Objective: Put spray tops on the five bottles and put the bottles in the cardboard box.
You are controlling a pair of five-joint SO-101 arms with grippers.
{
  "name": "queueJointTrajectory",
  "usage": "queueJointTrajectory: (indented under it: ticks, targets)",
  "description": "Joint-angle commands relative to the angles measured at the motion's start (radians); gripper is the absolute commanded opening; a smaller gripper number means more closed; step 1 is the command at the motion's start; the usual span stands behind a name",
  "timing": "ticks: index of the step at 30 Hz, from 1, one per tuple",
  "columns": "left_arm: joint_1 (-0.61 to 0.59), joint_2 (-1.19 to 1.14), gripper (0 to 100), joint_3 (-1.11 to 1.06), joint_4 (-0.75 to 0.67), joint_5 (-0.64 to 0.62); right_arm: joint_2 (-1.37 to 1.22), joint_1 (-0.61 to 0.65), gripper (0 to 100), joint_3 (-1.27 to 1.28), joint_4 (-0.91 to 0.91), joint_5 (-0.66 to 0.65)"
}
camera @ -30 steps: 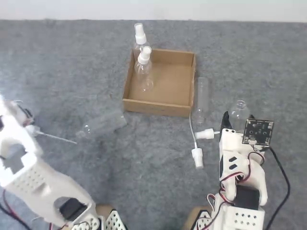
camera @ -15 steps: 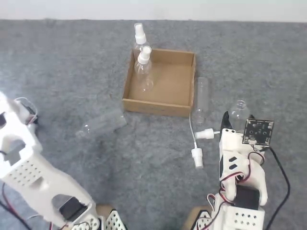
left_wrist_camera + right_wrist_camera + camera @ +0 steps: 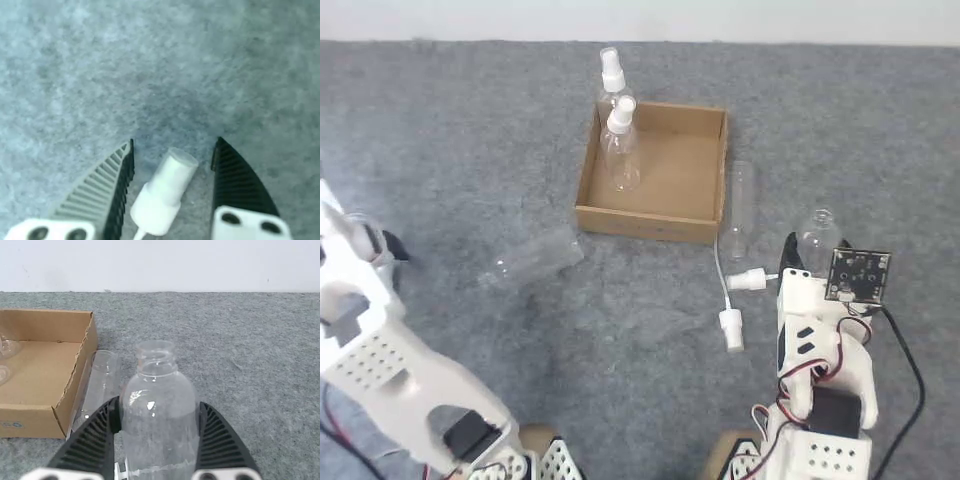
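Note:
A white spray top (image 3: 164, 192) lies on the grey carpet between the spread fingers of my left gripper (image 3: 175, 141), which is open; that gripper (image 3: 375, 245) is at the far left. My right gripper (image 3: 159, 405) is shut on an upright clear bottle (image 3: 156, 360) without a top, right of the cardboard box (image 3: 655, 228). One capped bottle (image 3: 620, 145) stands in the box's back left corner, and another capped bottle (image 3: 612, 75) stands in the box too. An uncapped bottle (image 3: 535, 255) lies left of the box and another uncapped bottle (image 3: 740, 208) lies along its right wall.
Two loose spray tops (image 3: 748, 279) (image 3: 731, 328) with thin tubes lie on the carpet just left of my right gripper (image 3: 817, 247). Open carpet stretches between the two arms and in front of the box.
The left arm has shifted slightly right and down, and the spray top and tube seen beside it a second ago are now hidden under it in the high view. The right arm has stayed put.

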State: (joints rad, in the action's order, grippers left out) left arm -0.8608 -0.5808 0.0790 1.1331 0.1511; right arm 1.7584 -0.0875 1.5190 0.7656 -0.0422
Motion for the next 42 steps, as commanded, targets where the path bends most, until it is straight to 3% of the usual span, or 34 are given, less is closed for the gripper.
queueJointTrajectory:
  ticks: [1, 7, 13, 25, 32, 42]
  targets:
    - [0.005, 0.063, 25, 0.012, 0.021, 0.157, 0.016, 0.005, 3.5, -0.014, -0.018, -0.023]
    - [0.002, 0.063, 24, 0.010, 0.081, 0.292, 0.016, 0.005, 3.5, -0.014, -0.018, -0.023]
    - [0.002, 0.063, 17, 0.012, 0.144, 0.367, 0.016, 0.005, 3.5, -0.014, -0.018, -0.023]
    - [-0.031, 0.061, 16, 0.008, 0.201, 0.365, 0.016, 0.005, 3.5, -0.014, -0.018, -0.023]
    - [-0.018, 0.069, 5, 0.012, 0.213, 0.365, 0.016, 0.005, 3.5, -0.014, -0.018, -0.023]
    - [-0.015, 0.178, 1, 0.016, 0.282, 0.365, 0.016, 0.005, 3.5, -0.014, -0.018, -0.023]
